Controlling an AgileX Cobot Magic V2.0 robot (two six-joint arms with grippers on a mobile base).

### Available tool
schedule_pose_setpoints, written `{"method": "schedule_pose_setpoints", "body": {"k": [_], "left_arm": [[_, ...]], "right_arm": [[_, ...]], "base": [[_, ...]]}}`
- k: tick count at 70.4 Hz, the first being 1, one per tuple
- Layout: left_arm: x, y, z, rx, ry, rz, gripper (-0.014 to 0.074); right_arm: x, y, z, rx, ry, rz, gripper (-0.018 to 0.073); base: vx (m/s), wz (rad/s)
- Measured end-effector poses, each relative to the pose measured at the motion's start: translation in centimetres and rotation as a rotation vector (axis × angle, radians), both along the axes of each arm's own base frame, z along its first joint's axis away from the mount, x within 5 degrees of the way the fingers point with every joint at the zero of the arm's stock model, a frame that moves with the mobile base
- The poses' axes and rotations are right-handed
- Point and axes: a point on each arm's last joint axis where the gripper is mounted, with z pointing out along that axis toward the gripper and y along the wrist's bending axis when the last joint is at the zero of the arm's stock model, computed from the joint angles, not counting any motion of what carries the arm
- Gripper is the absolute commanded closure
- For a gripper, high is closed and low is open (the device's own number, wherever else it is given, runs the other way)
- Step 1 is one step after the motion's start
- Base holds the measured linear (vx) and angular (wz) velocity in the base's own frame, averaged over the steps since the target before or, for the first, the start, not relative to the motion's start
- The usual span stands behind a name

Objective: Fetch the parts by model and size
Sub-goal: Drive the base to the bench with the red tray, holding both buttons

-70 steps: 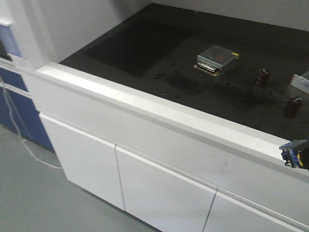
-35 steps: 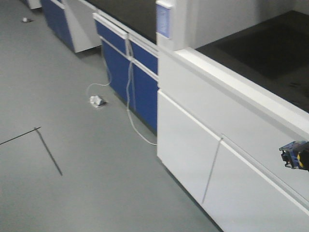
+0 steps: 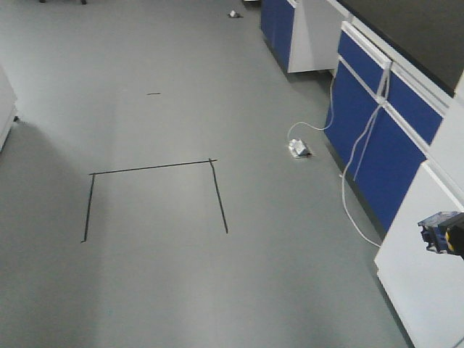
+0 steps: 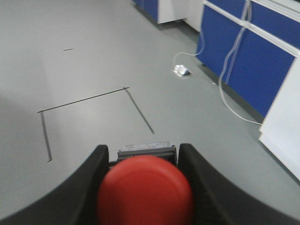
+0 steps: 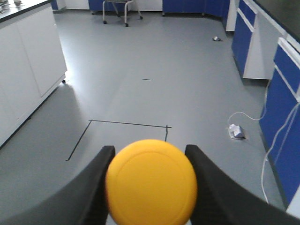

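Note:
In the left wrist view the red-capped push-button switch (image 4: 145, 197) fills the space between the black fingers. My left gripper (image 4: 143, 154) is shut on its black body, red cap towards the camera. The right wrist view shows the yellow-capped switch (image 5: 151, 182) the same way, with my right gripper (image 5: 150, 151) shut on it. In the front view only that switch's bluish-grey base and a bit of yellow (image 3: 438, 233) show at the right edge. Both parts hang above the grey floor.
A black tape outline (image 3: 152, 168) marks the grey floor. Blue cabinets (image 3: 377, 123) and a white cabinet (image 3: 428, 283) line the right side, with a white cable (image 3: 346, 196) and a small plug block (image 3: 298, 148) on the floor. Another white cabinet (image 5: 28, 61) stands left.
The front view has swung left, from the dark bench top past the white and blue cabinets to open floor. The held part at the right edge keeps its place in the frame.

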Motion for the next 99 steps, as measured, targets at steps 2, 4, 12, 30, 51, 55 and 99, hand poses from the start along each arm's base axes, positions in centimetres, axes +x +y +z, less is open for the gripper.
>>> {"method": "schedule_pose_setpoints", "body": {"k": [2,4,12,30,51,55,99], "left_arm": [[0.00,0.00,0.00,0.000,0.000,0.000,0.0603],[0.00,0.00,0.00,0.000,0.000,0.000,0.0603],[0.00,0.00,0.00,0.000,0.000,0.000,0.0603],[0.00,0.00,0.00,0.000,0.000,0.000,0.0603],[0.00,0.00,0.00,0.000,0.000,0.000,0.0603],[0.00,0.00,0.00,0.000,0.000,0.000,0.0603],[0.00,0.00,0.00,0.000,0.000,0.000,0.0603]], "right_arm": [[0.00,0.00,0.00,0.000,0.000,0.000,0.0569],[0.00,0.00,0.00,0.000,0.000,0.000,0.0569],[0.00,0.00,0.00,0.000,0.000,0.000,0.0569],[0.00,0.00,0.00,0.000,0.000,0.000,0.0569],[0.00,0.00,0.00,0.000,0.000,0.000,0.0569],[0.00,0.00,0.00,0.000,0.000,0.000,0.0569],[0.00,0.00,-0.01,0.000,0.001,0.000,0.0569]], "base": [[0.03,0.53],[0.05,0.42],[0.08,0.27],[0.15,0.16],[0.33,0.11],[0.45,0.05],[0.58,0.00]]}}
